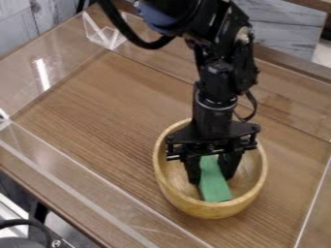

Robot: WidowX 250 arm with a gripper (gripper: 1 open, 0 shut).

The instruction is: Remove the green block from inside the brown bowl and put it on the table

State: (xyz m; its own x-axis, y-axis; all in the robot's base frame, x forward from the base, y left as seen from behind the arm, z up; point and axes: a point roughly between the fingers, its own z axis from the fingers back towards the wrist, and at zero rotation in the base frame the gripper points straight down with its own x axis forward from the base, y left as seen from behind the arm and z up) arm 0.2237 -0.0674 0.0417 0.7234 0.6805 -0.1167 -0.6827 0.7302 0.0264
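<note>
The brown bowl (172,186) sits on the table (104,107) at the front right. Inside it the green block (215,184) leans with its upper end raised toward the bowl's middle. My gripper (210,163) reaches straight down into the bowl from the black arm, and its fingers are shut on the block's upper end. The lower end of the block rests near the bowl's front wall.
Clear acrylic walls (52,68) border the tabletop on the left and front. The arm's black cables (123,34) hang above the back of the table. Bare wood spreads left of the bowl.
</note>
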